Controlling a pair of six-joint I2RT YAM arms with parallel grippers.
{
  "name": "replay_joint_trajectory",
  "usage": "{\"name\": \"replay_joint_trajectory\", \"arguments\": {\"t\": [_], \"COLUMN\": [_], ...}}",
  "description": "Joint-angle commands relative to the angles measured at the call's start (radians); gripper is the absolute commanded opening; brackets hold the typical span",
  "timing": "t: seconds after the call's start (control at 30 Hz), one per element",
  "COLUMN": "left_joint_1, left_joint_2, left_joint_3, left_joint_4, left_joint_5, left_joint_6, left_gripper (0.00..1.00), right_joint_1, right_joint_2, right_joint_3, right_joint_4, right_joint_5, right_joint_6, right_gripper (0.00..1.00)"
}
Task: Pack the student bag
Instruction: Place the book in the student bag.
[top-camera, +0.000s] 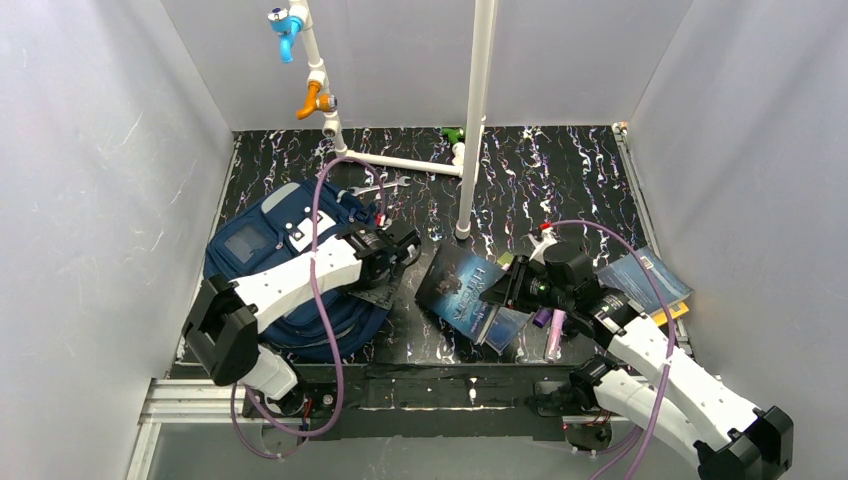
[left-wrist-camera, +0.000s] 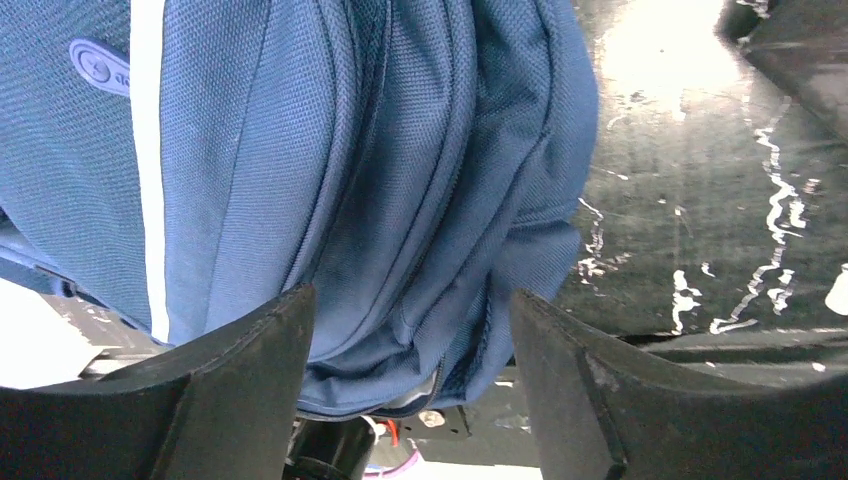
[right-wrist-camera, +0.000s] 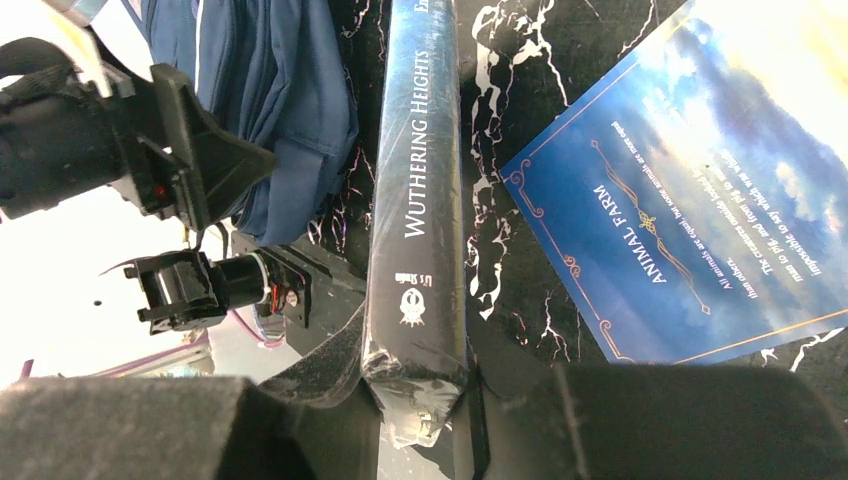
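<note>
Navy cloth fills part of the left half of the overhead view: your bag (top-camera: 225, 265) lies on the black marbled table (top-camera: 570, 175), partly under the left arm. Your left gripper (top-camera: 403, 243) sits at the bag's right edge, just left of the frame's centre. In its wrist view the two fingers (left-wrist-camera: 250, 380) are spread wide, with a bulging fold of the bag's zipped side showing between them. I can't tell you whether either finger touches the cloth.

Right of centre in the overhead view, your right gripper (top-camera: 512, 287) is pinched on the Wuthering Heights book (top-camera: 462, 283). The book is tilted up off the table, its cover facing the camera. In the right wrist view the dark spine runs from the bottom centre to the top of the frame, clamped at its lower end between the fingers (right-wrist-camera: 330, 365).

The Animal Farm book (right-wrist-camera: 690, 210) lies flat on the table at the right of that frame, apart from the held book. The bag shows in that frame's upper left corner
</note>
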Motion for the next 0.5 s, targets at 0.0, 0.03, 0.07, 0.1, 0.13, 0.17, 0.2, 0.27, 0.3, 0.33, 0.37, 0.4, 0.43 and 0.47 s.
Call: {"name": "replay_joint_trajectory", "arguments": {"t": [0.0,0.03,0.07,0.1,0.13,0.17,0.2,0.27,0.3,0.33,0.37,0.4,0.43,0.47], "left_joint_1": [-0.005,-0.006,-0.005,-0.006,-0.005,-0.004,-0.001,0.008,0.014,0.022,0.031,0.038,0.042,0.043], "left_joint_2": [0.042,0.049,0.047,0.030,-0.011,-0.052,-0.096,-0.174,-0.205,-0.227,-0.245,-0.257,-0.269,-0.278], "left_joint_3": [-0.014,-0.001,0.019,0.040,0.064,0.080,0.099,0.138,0.158,0.176,0.193,0.214,0.233,0.252], "left_joint_4": [0.009,-0.009,-0.033,-0.052,-0.066,-0.068,-0.068,-0.069,-0.076,-0.085,-0.099,-0.113,-0.121,-0.125], "left_joint_5": [-0.149,-0.186,-0.211,-0.225,-0.228,-0.219,-0.208,-0.189,-0.185,-0.184,-0.185,-0.188,-0.192,-0.195], "left_joint_6": [-0.009,-0.017,-0.026,-0.033,-0.033,-0.027,-0.019,0.012,0.028,0.043,0.057,0.071,0.086,0.101], "left_gripper": [0.62,0.53,0.44,0.35,0.27,0.23,0.16,0.00,0.00,0.00,0.00,0.00,0.00,0.00], "right_joint_1": [0.001,-0.001,0.000,0.000,0.001,0.000,0.001,0.001,0.002,0.001,0.002,0.001,0.001,0.002], "right_joint_2": [0.003,0.007,0.009,0.013,0.018,0.034,0.045,0.075,0.085,0.091,0.096,0.102,0.108,0.116], "right_joint_3": [0.055,0.055,0.055,0.059,0.065,0.080,0.099,0.142,0.161,0.183,0.205,0.225,0.247,0.266], "right_joint_4": [0.185,0.188,0.191,0.190,0.188,0.182,0.159,0.112,0.093,0.074,0.058,0.048,0.046,0.052], "right_joint_5": [-0.080,-0.091,-0.103,-0.115,-0.131,-0.158,-0.183,-0.219,-0.234,-0.245,-0.255,-0.273,-0.297,-0.327], "right_joint_6": [0.023,0.026,0.028,0.030,0.031,0.027,0.012,-0.030,-0.054,-0.078,-0.099,-0.117,-0.118,-0.107], "right_gripper": [0.01,0.01,0.01,0.01,0.01,0.01,0.01,0.01,0.01,0.01,0.01,0.01,0.01,0.01]}}
